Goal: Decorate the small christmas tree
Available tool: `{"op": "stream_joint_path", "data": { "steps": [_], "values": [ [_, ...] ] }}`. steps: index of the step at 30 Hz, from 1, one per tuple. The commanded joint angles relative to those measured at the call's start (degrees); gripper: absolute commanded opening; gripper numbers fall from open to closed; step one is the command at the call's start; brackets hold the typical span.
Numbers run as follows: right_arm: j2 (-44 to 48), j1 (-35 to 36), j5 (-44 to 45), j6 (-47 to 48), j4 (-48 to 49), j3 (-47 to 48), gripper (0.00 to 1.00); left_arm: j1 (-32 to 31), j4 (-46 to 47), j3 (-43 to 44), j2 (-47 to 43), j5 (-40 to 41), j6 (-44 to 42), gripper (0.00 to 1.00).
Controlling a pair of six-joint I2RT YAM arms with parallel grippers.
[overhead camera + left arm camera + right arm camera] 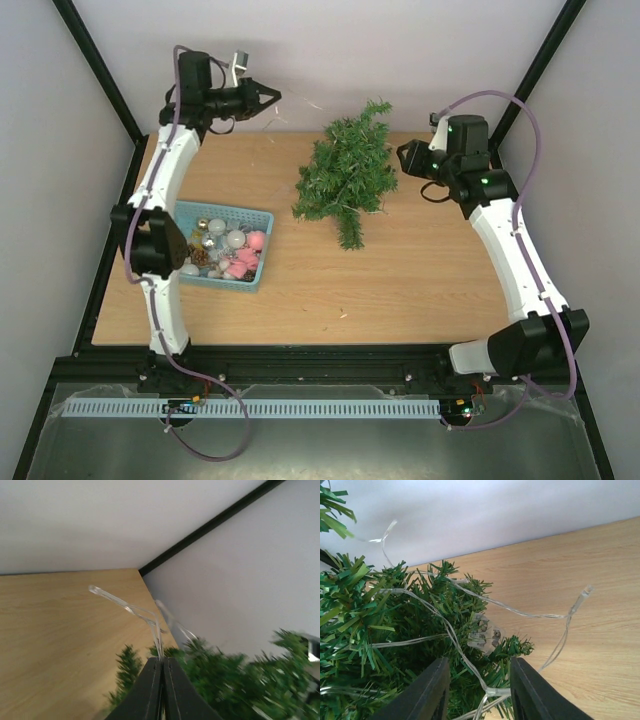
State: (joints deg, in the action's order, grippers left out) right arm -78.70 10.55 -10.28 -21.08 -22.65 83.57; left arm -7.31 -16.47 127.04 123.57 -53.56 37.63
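Note:
The small christmas tree [345, 175] lies on the wooden table [420, 290] at the back middle, and it shows in the right wrist view [380, 630] and the left wrist view [240, 680]. A clear light string [470, 597] is draped over it. My left gripper [272, 97] is raised at the back left, shut on the clear light string [142, 612]. My right gripper [403, 155] is open at the tree's right side, its fingers [427, 692] astride a branch, the wire and a small clear plastic piece [484, 636].
A teal basket [257, 218] with silver and pink baubles and pine cones stands at the left of the table. White walls and black frame posts close in the back and sides.

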Motion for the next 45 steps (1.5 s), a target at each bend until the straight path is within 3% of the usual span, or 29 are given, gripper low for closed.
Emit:
{"op": "stream_joint_path", "data": {
  "steps": [1, 9, 15, 18, 24, 34, 40, 45],
  "values": [
    [3.1, -0.1, 1.0, 0.8, -3.8, 0.6, 0.37, -0.7, -8.1, -7.3, -10.8, 2.3, -8.0, 0.02],
    [8.8, -0.1, -1.2, 1.5, -9.3, 2.4, 0.50, -1.7, -11.0, -27.4, -28.1, 7.4, -11.6, 0.02],
    [13.8, 0.4, -17.2, 2.5, -9.4, -1.2, 0.55, -3.1, -11.4, -37.8, -39.7, 8.8, -9.7, 0.02],
    [15.4, 4.3, -21.6, 2.4, -8.2, -4.0, 0.55, -5.4, -9.3, -42.5, -43.8, 8.3, -7.2, 0.02],
    [20.4, 17.9, -17.0, 2.7, -3.6, -13.4, 0.57, -10.5, 0.7, -54.4, -51.4, 6.0, 2.6, 0.03],
    [29.9, 36.1, -1.9, -2.1, 17.5, -36.9, 0.60, -12.3, 20.6, -64.7, -58.8, 4.3, 22.8, 0.03],
    [27.3, 42.8, 4.7, 0.7, 29.9, -43.1, 0.61, -13.2, 30.0, -68.4, -60.6, 6.1, 31.7, 0.04],
    [23.5, 44.4, 7.0, 2.5, 37.6, -44.4, 0.61, -13.6, 34.2, -70.3, -61.0, 7.4, 36.2, 0.03]
  ]
}}
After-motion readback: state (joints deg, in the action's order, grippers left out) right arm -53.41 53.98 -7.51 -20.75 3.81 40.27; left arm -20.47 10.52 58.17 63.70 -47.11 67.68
